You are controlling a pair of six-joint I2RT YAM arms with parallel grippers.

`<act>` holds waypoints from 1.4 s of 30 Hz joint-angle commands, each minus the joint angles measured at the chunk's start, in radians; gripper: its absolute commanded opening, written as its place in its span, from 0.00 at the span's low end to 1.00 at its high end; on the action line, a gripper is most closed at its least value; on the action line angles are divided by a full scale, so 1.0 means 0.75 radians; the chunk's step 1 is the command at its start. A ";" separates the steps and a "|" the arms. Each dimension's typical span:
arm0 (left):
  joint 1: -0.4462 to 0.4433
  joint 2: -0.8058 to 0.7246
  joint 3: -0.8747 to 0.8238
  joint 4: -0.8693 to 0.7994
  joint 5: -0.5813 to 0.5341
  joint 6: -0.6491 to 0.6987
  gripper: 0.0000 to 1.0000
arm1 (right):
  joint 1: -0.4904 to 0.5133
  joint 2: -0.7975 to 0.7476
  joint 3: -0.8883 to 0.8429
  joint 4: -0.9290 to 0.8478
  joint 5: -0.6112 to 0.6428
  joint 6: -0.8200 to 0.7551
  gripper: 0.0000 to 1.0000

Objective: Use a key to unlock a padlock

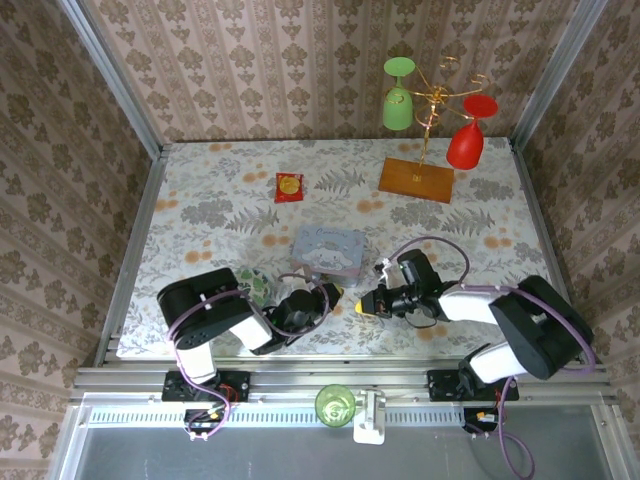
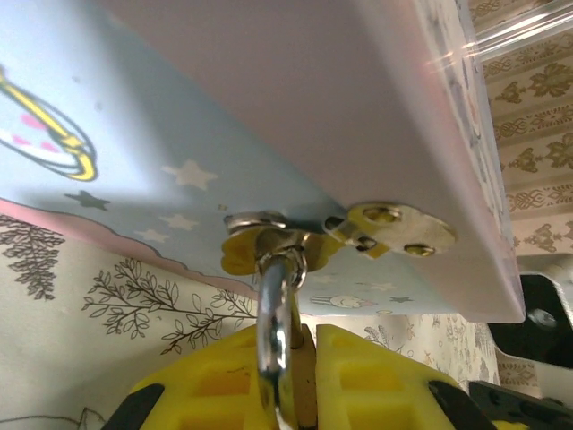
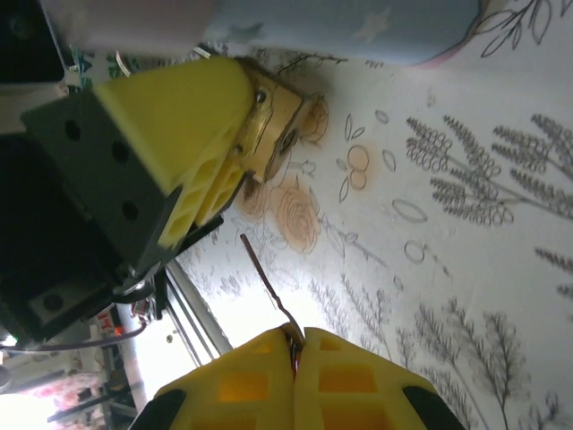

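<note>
Right wrist view: right pincer (image 3: 293, 351) clamps slim silver key (image 3: 265, 279), left pincer (image 3: 242, 134) clamps small brass padlock (image 3: 285, 125); a misaligned push could bend the key.

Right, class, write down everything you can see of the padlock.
The padlock is small, with a blocky, brass-looking body and a thin, shiny, silvery shackle. The jaws of the left gripper are shut on its body, holding it against the side of the tin. The shackle is threaded through the tin's metal hasp. The key, pinched in the right gripper, points toward the padlock but does not touch it.
</note>
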 commanded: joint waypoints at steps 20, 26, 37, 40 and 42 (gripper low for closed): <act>-0.006 0.016 -0.019 0.171 0.030 -0.015 0.00 | 0.006 0.337 -0.037 0.480 -0.097 0.147 0.00; -0.012 0.033 -0.016 0.179 0.030 -0.030 0.00 | -0.025 0.382 -0.051 0.557 -0.126 0.170 0.00; -0.020 0.041 -0.003 0.184 0.037 -0.029 0.00 | -0.084 0.392 -0.023 0.547 -0.182 0.158 0.00; -0.019 0.038 0.006 0.181 0.048 -0.026 0.00 | -0.069 0.400 -0.002 0.507 -0.186 0.137 0.00; -0.018 0.034 0.006 0.183 0.047 -0.029 0.00 | -0.069 0.398 -0.002 0.512 -0.199 0.136 0.00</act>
